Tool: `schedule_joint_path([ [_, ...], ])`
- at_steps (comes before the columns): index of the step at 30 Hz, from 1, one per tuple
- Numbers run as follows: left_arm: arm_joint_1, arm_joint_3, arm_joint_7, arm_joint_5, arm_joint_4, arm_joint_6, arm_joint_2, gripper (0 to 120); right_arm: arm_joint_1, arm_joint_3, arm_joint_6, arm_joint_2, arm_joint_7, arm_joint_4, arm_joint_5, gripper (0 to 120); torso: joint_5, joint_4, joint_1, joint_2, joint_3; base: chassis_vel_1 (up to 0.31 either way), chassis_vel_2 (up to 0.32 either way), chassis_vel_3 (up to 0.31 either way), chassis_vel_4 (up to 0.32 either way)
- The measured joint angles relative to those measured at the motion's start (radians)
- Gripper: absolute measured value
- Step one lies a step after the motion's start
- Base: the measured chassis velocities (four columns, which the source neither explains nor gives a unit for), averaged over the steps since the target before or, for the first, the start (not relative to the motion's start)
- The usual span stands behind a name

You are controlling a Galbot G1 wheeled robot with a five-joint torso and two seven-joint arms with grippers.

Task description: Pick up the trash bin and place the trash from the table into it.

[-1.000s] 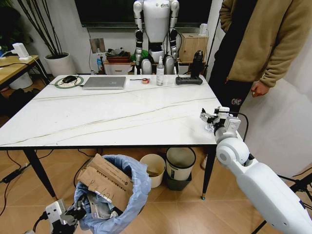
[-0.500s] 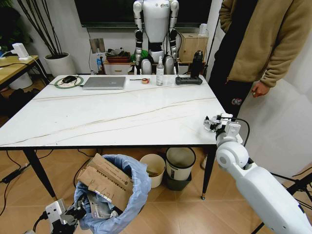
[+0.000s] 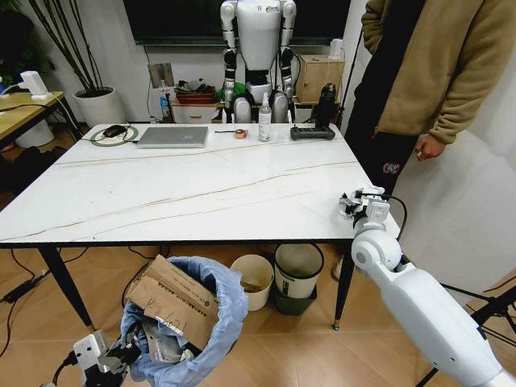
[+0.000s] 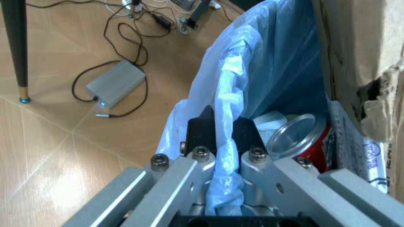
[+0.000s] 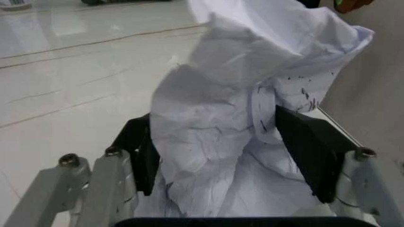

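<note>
While our left gripper (image 4: 218,130) pinched the bag rim of the trash bin (image 3: 189,322), held low before the counter (image 3: 177,189) and holding cardboard (image 3: 173,300) and a red can (image 4: 303,139), our right gripper (image 5: 230,142) was closing on crumpled paper (image 5: 252,85) over the counter's right edge.

We count three trash bins (image 3: 187,326), one cardboard piece (image 3: 173,300), one red can (image 4: 302,141), one crumpled paper (image 5: 252,94), two grippers (image 3: 109,359) (image 3: 360,201), one desk (image 3: 161,189), one laptop (image 3: 172,136).
</note>
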Motion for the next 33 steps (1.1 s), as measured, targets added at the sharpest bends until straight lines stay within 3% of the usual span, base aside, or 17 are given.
schedule_joint_path([
  [18, -0.01, -0.003, 0.0, -0.011, 0.0, 0.0, 0.005, 0, -0.008, -0.013, 0.034, -0.012, -0.046, 0.023, 0.018, 0, 0.0, 0.0001, 0.0, 0.0, 0.0, 0.0, 0.0, 0.0, 0.0],
  [28, -0.01, 0.001, 0.0, -0.022, 0.0, 0.0, 0.008, 0, -0.098, -0.038, 0.221, -0.112, -0.374, 0.271, 0.154, 0, -0.0002, -0.0001, 0.0, 0.0, 0.0, 0.0, 0.0, 0.0, 0.0],
  [33, -0.009, 0.0, 0.0, -0.027, 0.0, 0.0, 0.008, 0, -0.103, -0.123, 0.314, -0.142, -0.65, 0.423, 0.257, 0, -0.0002, 0.0001, 0.0, 0.0, 0.0, 0.0, 0.0, 0.0, 0.0],
])
